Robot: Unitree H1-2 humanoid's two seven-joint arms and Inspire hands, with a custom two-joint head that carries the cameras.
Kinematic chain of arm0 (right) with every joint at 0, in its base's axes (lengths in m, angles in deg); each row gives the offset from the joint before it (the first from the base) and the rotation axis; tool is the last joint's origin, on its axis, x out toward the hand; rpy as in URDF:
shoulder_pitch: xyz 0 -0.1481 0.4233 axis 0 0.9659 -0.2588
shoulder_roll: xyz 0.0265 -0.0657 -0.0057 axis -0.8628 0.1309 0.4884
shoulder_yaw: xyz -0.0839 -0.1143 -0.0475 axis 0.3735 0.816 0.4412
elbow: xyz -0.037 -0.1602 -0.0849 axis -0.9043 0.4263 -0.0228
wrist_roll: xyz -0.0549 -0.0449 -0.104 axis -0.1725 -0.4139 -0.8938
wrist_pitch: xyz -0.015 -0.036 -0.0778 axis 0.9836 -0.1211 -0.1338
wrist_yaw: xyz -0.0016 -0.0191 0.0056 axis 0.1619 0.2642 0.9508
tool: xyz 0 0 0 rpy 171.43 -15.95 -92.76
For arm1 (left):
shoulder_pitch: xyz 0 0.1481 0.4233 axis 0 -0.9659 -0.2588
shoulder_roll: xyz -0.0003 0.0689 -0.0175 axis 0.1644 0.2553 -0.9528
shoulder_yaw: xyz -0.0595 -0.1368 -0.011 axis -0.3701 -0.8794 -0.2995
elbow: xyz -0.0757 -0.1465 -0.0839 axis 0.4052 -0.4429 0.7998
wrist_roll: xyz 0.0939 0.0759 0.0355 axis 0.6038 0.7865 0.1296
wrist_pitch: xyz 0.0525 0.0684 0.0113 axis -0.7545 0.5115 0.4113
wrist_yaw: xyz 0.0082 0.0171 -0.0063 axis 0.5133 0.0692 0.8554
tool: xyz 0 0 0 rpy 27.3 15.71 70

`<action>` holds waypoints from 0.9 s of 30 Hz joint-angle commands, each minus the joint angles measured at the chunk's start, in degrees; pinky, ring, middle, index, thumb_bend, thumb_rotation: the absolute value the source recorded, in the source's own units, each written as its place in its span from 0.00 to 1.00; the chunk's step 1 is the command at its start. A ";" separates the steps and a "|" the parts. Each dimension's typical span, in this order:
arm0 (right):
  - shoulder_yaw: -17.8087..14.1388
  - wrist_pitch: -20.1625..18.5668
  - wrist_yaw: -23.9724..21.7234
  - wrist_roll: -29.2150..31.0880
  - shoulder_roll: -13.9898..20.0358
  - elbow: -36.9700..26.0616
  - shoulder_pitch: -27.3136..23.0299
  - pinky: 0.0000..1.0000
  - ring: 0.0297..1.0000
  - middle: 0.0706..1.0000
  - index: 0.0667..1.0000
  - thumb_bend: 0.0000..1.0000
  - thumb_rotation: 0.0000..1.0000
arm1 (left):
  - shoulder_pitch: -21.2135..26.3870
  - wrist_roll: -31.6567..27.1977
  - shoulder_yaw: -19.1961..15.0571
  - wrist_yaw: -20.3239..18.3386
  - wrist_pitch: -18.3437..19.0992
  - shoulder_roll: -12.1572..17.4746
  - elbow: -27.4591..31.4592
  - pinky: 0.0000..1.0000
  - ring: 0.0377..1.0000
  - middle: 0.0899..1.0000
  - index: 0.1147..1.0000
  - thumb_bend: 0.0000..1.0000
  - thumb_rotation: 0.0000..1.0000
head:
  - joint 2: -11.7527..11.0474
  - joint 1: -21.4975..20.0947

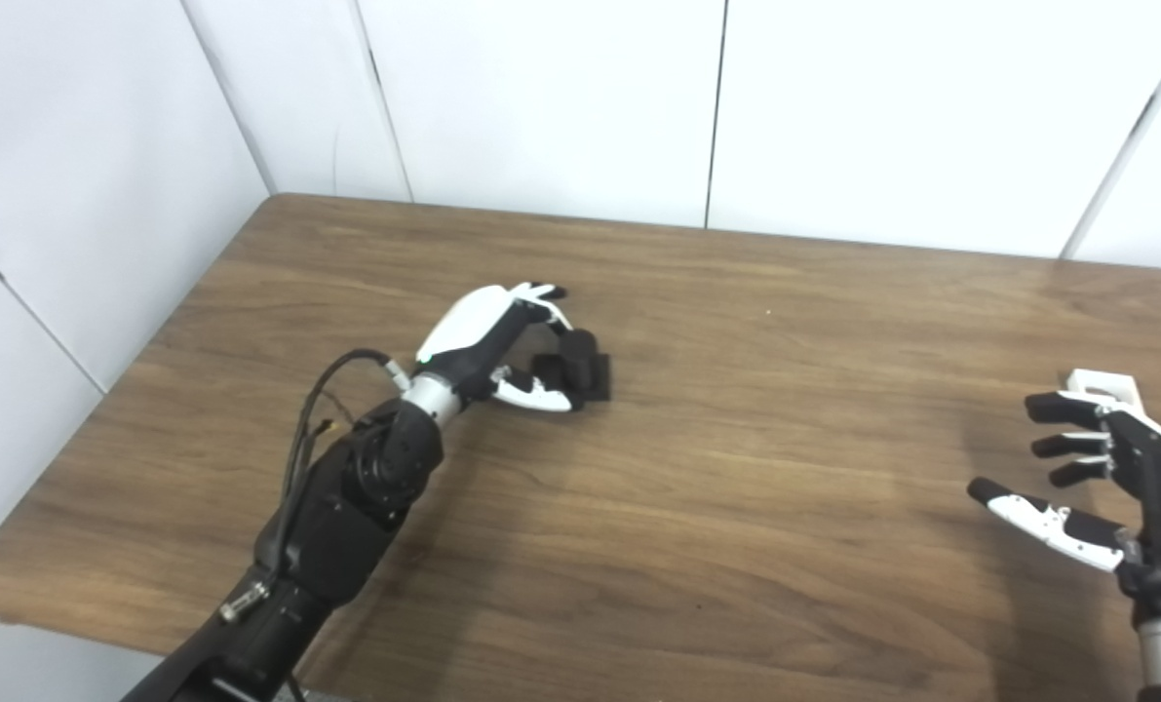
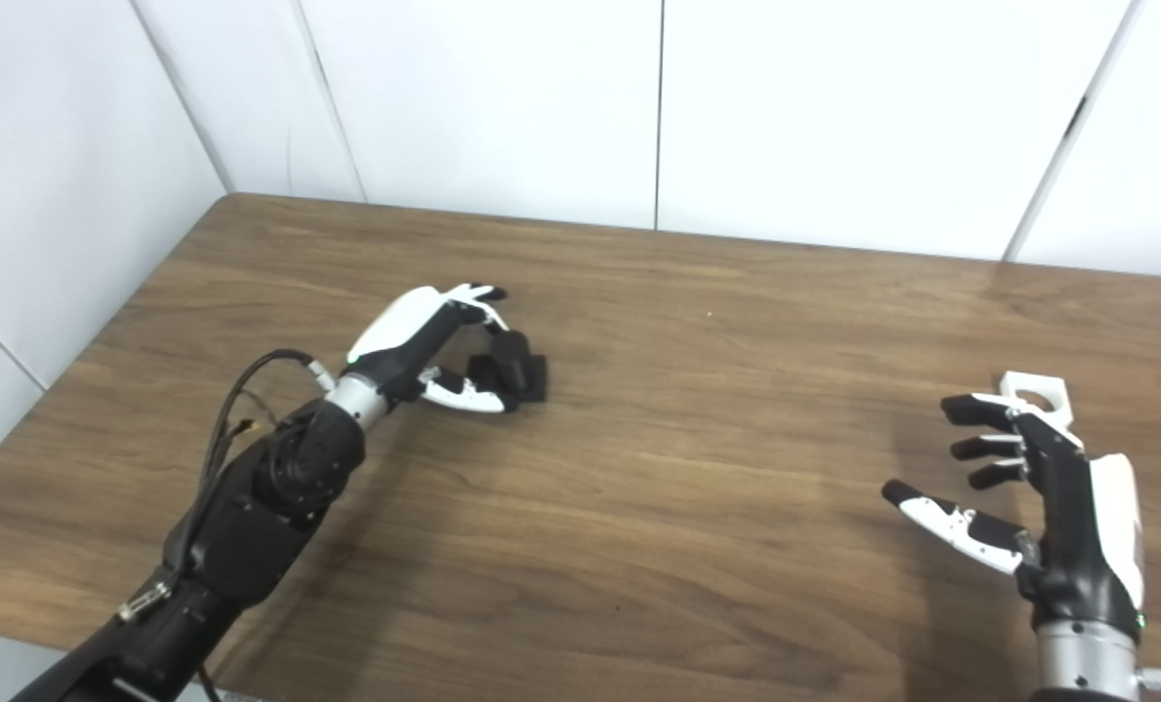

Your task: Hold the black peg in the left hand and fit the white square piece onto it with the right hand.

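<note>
Here the left hand (image 1: 502,346) curled around the black peg (image 1: 580,375) on the table (image 1: 736,507), grip unconfirmed; right hand (image 2: 1028,487), fingers apart, hovered beside the white square piece (image 2: 1033,395), next to grasp it.

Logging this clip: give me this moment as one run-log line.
left hand: closed around black peg on table | right hand: open, beside white square piece | piece not fitted

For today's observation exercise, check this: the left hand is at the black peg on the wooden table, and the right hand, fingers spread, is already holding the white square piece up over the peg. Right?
Not quite. The right hand holds nothing; the white square piece with a round hole lies on the wooden table just beyond its fingers, far from the black peg. The right eye view shows it. The left hand is at the peg.
</note>
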 commanded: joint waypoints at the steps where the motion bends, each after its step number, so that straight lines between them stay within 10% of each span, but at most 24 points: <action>1: 0.04 1.82 0.83 -0.18 -0.18 -1.40 -1.05 0.45 0.57 0.65 0.62 0.63 0.00 | 1.51 0.13 1.07 -1.51 -2.58 1.10 -0.68 0.98 1.00 0.93 0.43 0.52 0.09 | 0.07 -0.20; 27: -0.46 2.09 1.17 0.03 -0.40 -0.73 -1.33 0.45 0.57 0.65 0.62 0.64 0.00 | 0.01 4.93 13.85 -2.10 -12.84 -7.78 0.36 0.95 0.98 0.92 0.43 0.51 0.09 | 0.60 -1.25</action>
